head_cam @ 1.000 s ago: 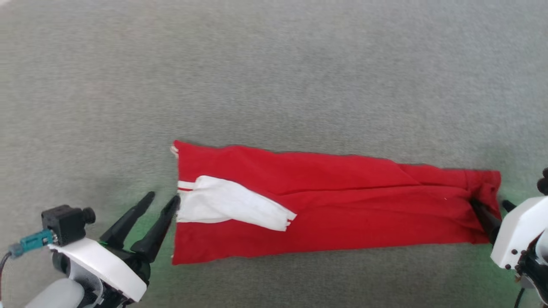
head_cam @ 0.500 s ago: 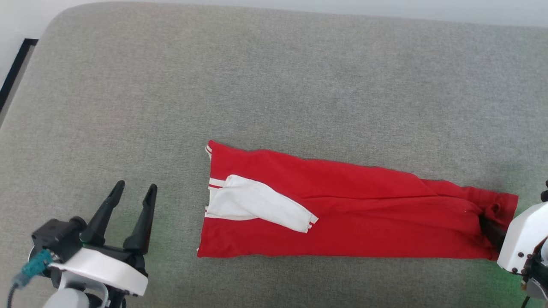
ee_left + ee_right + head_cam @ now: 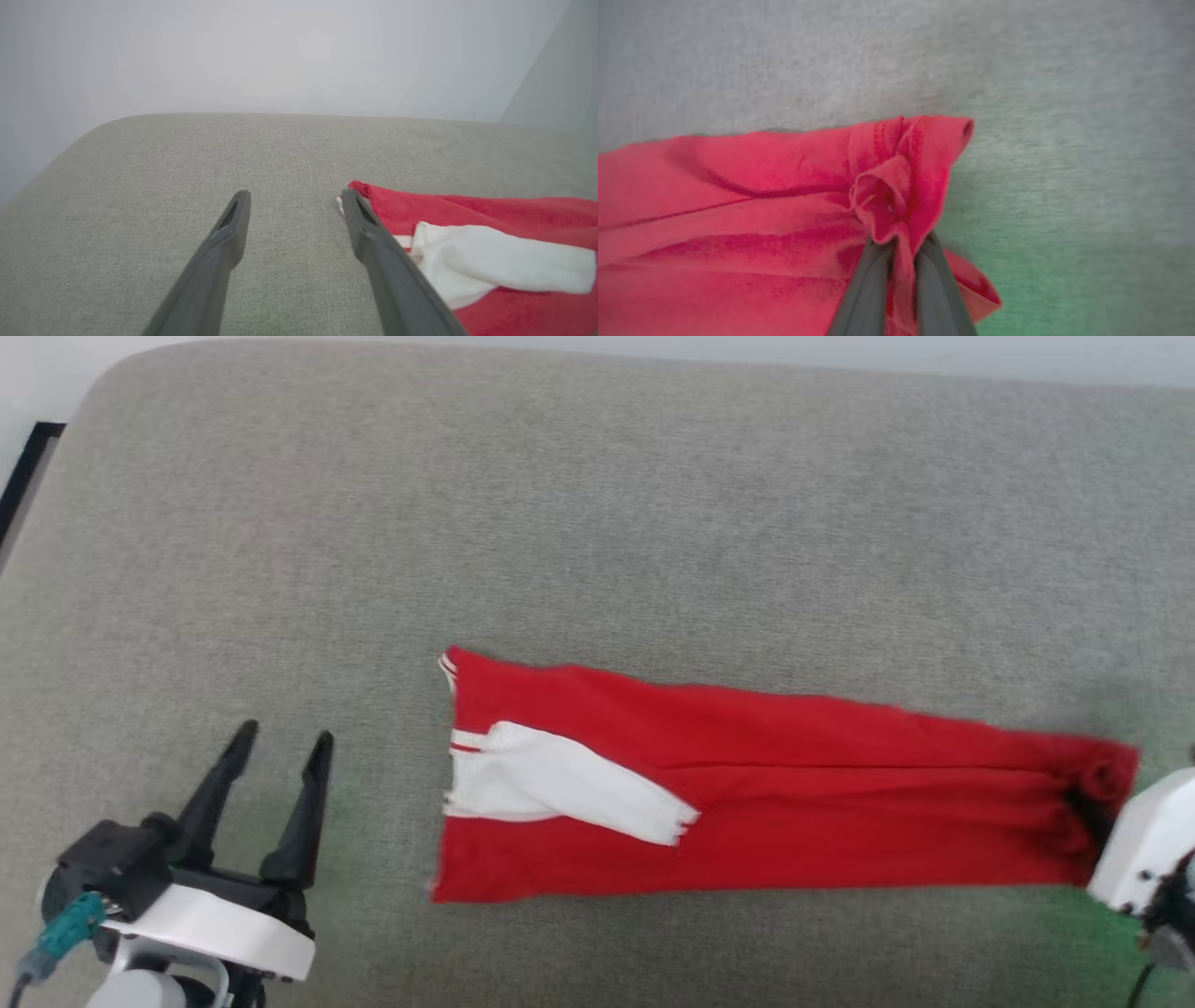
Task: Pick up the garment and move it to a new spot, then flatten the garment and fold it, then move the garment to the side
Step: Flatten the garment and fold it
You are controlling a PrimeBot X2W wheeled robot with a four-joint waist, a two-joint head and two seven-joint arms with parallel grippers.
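From the head view, the garment [image 3: 747, 821] is seen lying flat on the grey bench [image 3: 597, 523], folded into a long, thin strip. Its long side is laid from left to right, in the near half of the bench. The end with the striped trim [image 3: 450, 665] is pointed to the robot's left, and a white sleeve [image 3: 560, 784] is folded over the red cloth near that end. The other end is bunched up at the right pincer [image 3: 1083, 812], whose fingers are partly hidden by the cloth. The left pincer [image 3: 285, 735] is held wide apart, well to the left of the garment, with nothing in it. In the left wrist view, the left pincer [image 3: 295, 193] is spread wide over the bench [image 3: 233, 140] and nothing is held. The garment [image 3: 490, 210] is seen beside the right-hand finger, with the sleeve [image 3: 490, 266] on top. A pale wall [image 3: 280, 56] is seen behind. In the right wrist view, the right pincer [image 3: 903, 242] is squeezed tight on a crumpled fold at the garment's [image 3: 738, 186] end, and the rest of the cloth is stretched off to that view's left over the bench [image 3: 1064, 93].
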